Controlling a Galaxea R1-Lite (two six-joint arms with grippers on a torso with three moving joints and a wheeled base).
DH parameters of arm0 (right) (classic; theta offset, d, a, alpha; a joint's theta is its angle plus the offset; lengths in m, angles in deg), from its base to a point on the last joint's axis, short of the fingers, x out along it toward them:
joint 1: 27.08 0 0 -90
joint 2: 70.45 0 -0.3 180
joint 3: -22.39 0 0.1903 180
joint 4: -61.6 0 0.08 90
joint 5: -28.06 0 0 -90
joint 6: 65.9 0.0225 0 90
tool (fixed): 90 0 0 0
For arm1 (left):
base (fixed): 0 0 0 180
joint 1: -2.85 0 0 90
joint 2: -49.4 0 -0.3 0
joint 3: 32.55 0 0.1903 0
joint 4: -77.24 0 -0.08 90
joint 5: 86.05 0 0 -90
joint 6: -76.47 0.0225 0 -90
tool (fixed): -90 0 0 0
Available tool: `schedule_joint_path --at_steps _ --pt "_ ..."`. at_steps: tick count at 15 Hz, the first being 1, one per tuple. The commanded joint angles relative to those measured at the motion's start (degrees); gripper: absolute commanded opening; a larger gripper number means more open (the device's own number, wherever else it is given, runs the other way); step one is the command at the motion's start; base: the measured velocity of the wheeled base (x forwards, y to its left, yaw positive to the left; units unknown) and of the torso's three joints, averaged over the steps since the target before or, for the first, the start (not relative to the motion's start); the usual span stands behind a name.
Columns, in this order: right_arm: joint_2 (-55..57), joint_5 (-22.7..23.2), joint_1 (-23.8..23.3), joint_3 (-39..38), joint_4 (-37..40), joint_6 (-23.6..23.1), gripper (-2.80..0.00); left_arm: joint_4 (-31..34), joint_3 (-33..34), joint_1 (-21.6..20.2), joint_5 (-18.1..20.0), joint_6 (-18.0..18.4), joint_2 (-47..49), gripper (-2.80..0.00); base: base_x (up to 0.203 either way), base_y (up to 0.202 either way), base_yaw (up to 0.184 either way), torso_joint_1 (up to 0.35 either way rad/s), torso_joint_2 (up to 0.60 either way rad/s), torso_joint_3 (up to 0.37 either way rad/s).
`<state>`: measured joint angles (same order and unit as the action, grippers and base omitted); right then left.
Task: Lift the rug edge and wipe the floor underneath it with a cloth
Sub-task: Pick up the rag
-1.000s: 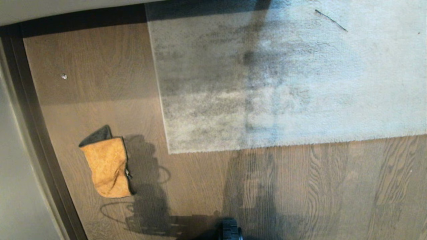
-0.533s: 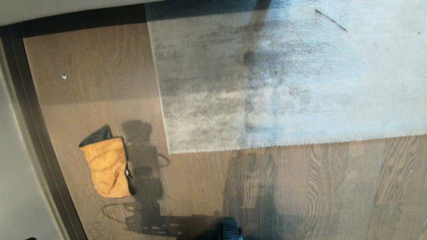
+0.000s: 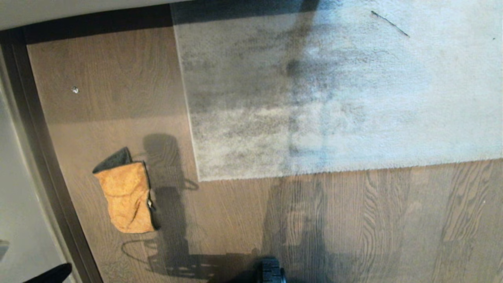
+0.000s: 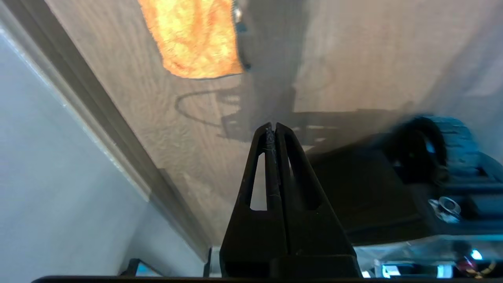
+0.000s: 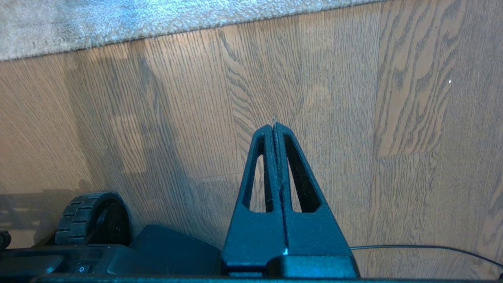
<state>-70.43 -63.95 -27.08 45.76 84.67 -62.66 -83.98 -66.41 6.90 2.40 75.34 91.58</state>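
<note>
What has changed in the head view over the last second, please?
The left arm's shadow has stretched up the floor beside the cloth, and a dark part of that arm has entered at the bottom-left corner. The left gripper is shut and empty. The cloth, the rug edge and the shut right gripper stayed put.

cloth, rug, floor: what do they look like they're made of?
The cloth: looks like suede or microfibre, with a matte mustard-orange nap and a dark reverse showing at its far end. The rug: short-pile textile, with fuzzy mottled grey fibres. The floor: wood or wood-look planks, brown grain, matte; which of the two cannot be told.
</note>
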Motion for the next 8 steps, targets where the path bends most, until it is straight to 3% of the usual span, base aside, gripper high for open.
schedule_joint_path --at_steps 1,6,7,8 --pt "0.0 0.0 0.0 0.0 0.0 0.0 -2.8 -2.1 0.3 -1.1 -0.4 -0.2 7.0 -2.8 0.0 0.0 0.0 0.0 0.0 0.0" --pt "0.0 0.0 0.0 0.0 0.0 0.0 -2.8 -12.3 2.4 -5.3 -0.7 -0.1 20.0 -2.8 0.0 0.0 0.0 0.0 0.0 0.0" --pt "0.0 0.0 0.0 0.0 0.0 0.0 -2.8 -15.3 3.7 -5.6 -0.7 -0.1 22.3 0.0 0.0 0.0 0.0 0.0 0.0 0.0" --pt "0.0 0.0 0.0 0.0 0.0 0.0 -2.8 -18.4 5.0 -5.7 -0.7 -0.1 24.6 0.0 0.0 0.0 0.0 0.0 0.0 0.0"
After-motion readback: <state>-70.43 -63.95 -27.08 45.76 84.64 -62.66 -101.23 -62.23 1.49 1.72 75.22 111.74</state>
